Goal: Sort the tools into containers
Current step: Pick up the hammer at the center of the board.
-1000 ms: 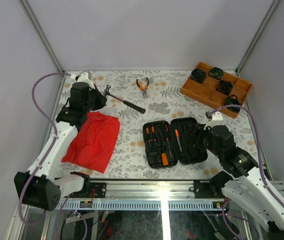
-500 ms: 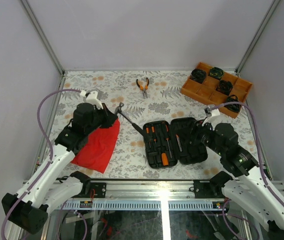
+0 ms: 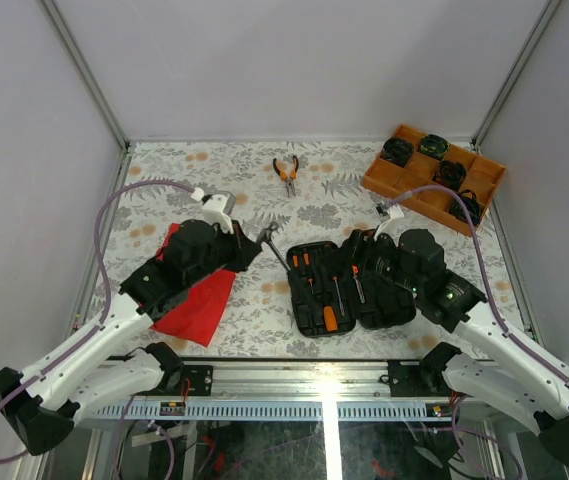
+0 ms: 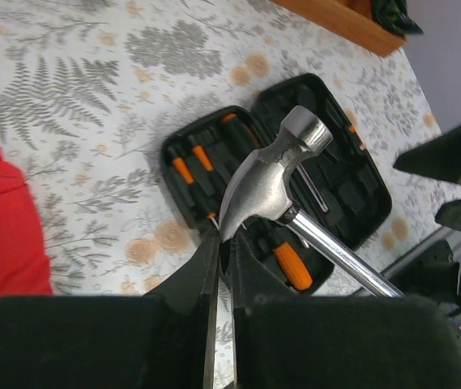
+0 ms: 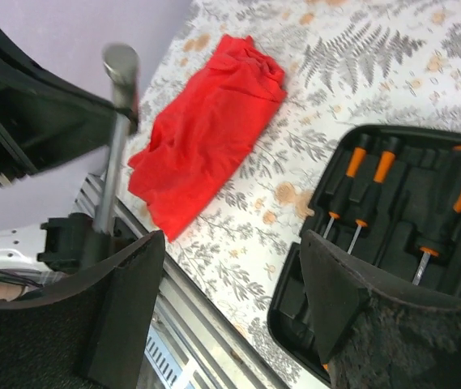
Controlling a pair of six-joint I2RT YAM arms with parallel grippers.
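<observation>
Your left gripper (image 4: 222, 253) is clenched on the hammer (image 4: 272, 185), pinching the tip of its claw between the closed fingertips. The polished steel head sits just beyond those tips, and the bare steel shaft slants off to the gripper's right; the hammer's grip end is hidden.

The tool case (image 3: 305, 322) lies open below and beyond that gripper, both halves flat on the table (image 3: 164, 190). Orange-and-black screwdrivers (image 5: 358, 166) lie in its moulded slots, mostly in the half nearer the hammer. Your right gripper (image 5: 232, 243) is released, fingers wide apart with nothing between them, hanging over that same half of the case.

The red cloth (image 3: 199, 298) lies crumpled behind and under the left gripper. The pliers (image 3: 285, 170) lie well beyond it, near the table's far edge. The orange tray (image 3: 392, 183) stands well beyond the right gripper, in the far corner.

A strip of patterned table separates cloth and case. The metal rail (image 3: 294, 375) runs along the table's near edge, close to the case's near rim.
</observation>
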